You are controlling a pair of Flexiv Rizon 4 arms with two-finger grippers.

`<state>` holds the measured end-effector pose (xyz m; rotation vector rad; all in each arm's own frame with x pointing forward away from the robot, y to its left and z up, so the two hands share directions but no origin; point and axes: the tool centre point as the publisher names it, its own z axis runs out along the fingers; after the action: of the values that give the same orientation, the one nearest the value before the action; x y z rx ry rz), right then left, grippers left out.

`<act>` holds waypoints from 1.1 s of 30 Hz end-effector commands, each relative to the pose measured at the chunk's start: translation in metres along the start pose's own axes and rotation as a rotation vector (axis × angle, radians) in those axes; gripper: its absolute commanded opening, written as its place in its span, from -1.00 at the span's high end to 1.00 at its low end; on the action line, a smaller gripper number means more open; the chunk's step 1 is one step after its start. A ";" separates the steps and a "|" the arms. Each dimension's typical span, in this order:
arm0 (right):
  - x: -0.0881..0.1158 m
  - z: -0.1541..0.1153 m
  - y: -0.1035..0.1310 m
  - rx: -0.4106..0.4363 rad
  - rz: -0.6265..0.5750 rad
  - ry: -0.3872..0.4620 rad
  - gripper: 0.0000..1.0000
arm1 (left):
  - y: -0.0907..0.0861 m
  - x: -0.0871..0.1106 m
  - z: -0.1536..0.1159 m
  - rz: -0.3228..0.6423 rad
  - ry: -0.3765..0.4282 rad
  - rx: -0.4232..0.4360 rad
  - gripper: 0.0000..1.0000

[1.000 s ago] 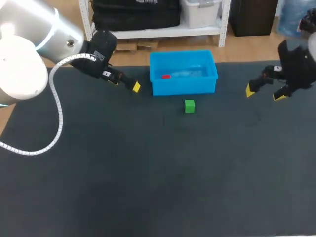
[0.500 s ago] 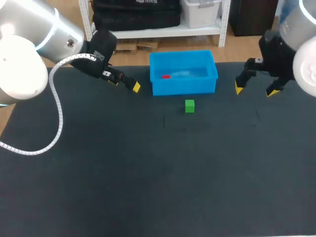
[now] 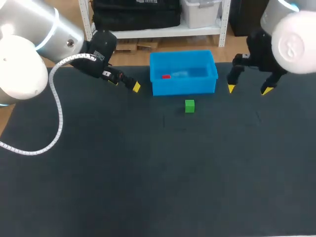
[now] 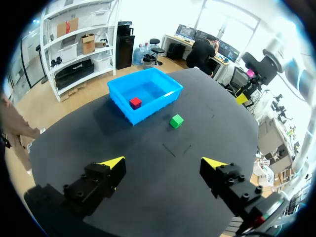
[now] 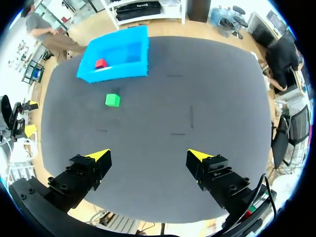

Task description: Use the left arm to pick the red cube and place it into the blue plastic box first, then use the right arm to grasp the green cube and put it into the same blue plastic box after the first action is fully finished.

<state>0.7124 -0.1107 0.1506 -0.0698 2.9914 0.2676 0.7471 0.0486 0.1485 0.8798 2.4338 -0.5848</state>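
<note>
The dark table (image 3: pixel 148 187) is bare on its near side in the head view. Farther out, the green cube (image 3: pixel 189 105) sits on the table just in front of the box (image 3: pixel 183 87), apart from its front wall and touched by neither arm. Level with the box, the left gripper (image 4: pixel 163 163) hangs over the table to the box's left, and the right gripper (image 3: pixel 248 90) hangs to its right; neither holds anything. The head view shows only one of the left gripper's yellow tips clearly, whereas the left wrist view shows both fingers spread wide with nothing between them. The right gripper's fingers read as spread in both the head view and the right wrist view, again with only table between them. The red cube (image 3: pixel 166 76) lies inside the box at its left end. The head view shows just its top over the front wall, while both wrist views show it resting on the box floor, near a wall. The right wrist view places the green cube and the box well ahead of its fingers.
</note>
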 end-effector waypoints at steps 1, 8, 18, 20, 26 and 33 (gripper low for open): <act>-0.009 0.001 0.006 0.037 -0.007 0.077 -1.00 | 0.000 -0.001 0.000 -0.001 0.003 0.000 -1.00; -0.016 0.005 0.016 0.055 -0.012 0.090 -1.00 | 0.000 -0.001 0.000 -0.001 0.003 0.000 -1.00; -0.032 0.010 0.042 0.074 -0.032 0.097 -1.00 | 0.000 -0.001 0.000 -0.001 0.003 0.000 -1.00; -0.034 0.012 0.046 0.077 -0.036 0.103 -1.00 | 0.000 -0.001 0.000 -0.001 0.003 0.000 -1.00; -0.039 0.017 0.060 0.097 -0.046 0.124 -1.00 | 0.000 -0.001 0.000 -0.001 0.003 0.000 -1.00; -0.045 0.023 0.077 0.108 -0.046 0.137 -1.00 | 0.000 -0.001 0.000 -0.001 0.003 0.000 -1.00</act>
<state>0.7474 -0.0375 0.1490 -0.1517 3.0926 0.1186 0.7471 0.0485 0.1485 0.8798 2.4338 -0.5849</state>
